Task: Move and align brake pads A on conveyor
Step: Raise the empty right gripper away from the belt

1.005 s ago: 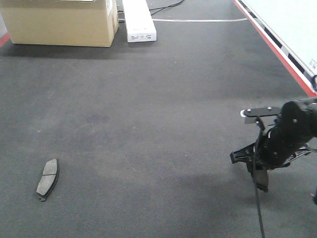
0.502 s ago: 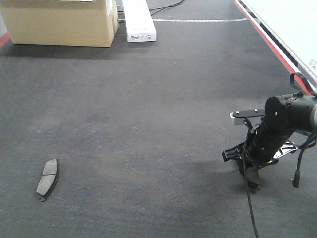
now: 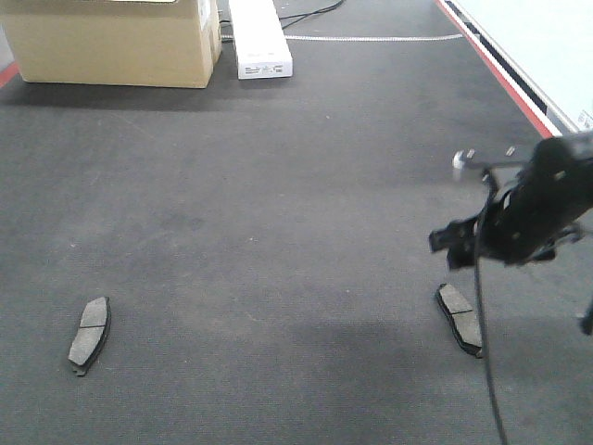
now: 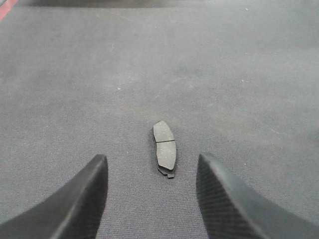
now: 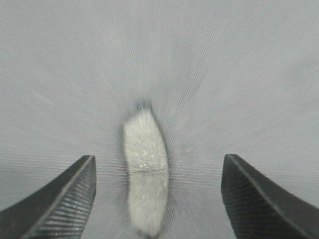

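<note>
Two brake pads A lie flat on the dark conveyor [image 3: 278, 185]. One pad [image 3: 89, 335] is at the near left; it also shows in the left wrist view as a grey grooved pad [image 4: 165, 148] just ahead of my open left gripper [image 4: 152, 159], whose fingers hold nothing. The other pad [image 3: 460, 318] lies at the near right. My right gripper [image 3: 482, 246] hangs above it, open and clear of it. In the blurred right wrist view that pad [image 5: 145, 174] sits on the belt below and between the spread fingers of the right gripper [image 5: 158, 164].
A cardboard box [image 3: 116, 42] and a long white box [image 3: 259, 37] stand at the belt's far end. A red edge stripe [image 3: 500, 83] and a pale surface [image 3: 547, 37] border the right side. A black cable [image 3: 484, 362] hangs from the right arm.
My right gripper was low at the belt with the pad; it has let the pad go and risen. The right pad now lies free on the belt. The left pad has not moved.
</note>
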Robot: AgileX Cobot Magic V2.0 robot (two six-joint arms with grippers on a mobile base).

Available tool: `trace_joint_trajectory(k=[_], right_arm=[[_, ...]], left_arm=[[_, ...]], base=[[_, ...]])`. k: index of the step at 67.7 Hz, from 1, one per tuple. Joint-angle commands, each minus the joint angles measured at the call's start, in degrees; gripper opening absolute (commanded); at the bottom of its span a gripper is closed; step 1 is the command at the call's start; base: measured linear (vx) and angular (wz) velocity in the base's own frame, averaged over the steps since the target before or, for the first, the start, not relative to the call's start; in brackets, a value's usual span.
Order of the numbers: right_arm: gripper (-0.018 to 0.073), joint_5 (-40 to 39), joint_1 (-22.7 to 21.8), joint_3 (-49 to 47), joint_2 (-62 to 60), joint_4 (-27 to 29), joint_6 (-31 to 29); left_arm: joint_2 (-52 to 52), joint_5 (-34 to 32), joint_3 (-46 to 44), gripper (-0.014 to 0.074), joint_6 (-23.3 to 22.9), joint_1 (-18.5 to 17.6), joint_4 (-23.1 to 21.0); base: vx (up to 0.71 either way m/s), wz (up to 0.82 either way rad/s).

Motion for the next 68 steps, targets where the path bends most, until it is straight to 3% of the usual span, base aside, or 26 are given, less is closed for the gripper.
trace_joint_trajectory(k=[1, 12, 43, 68], right_arm=[[0.0515, -0.36, -0.06, -1.60, -7.58, -0.76, -0.02], [0.0515, -2.53, -0.06, 2.01, -17.54, -0.81, -0.02], [0.0515, -16.55, -0.06, 29.31, -55.02, -0.88, 0.03], [0.0493, -15.19, -0.06, 41.30, -78.86, -0.67, 0.32]], left_arm=[[0.74, -4.29, -1.20, 0.0375, -0.08, -0.21, 0.07], [0.74, -4.29, -1.20, 0.0375, -0.08, -0.21, 0.07], [0.74, -4.29, -1.20, 0.0375, -0.08, -0.21, 0.07], [0.74, -4.29, -1.20, 0.0375, -0.08, -0.21, 0.07]], base=[[0.00, 0.00], [0.00, 0.00], [0.00, 0.00], [0.00, 0.00]])
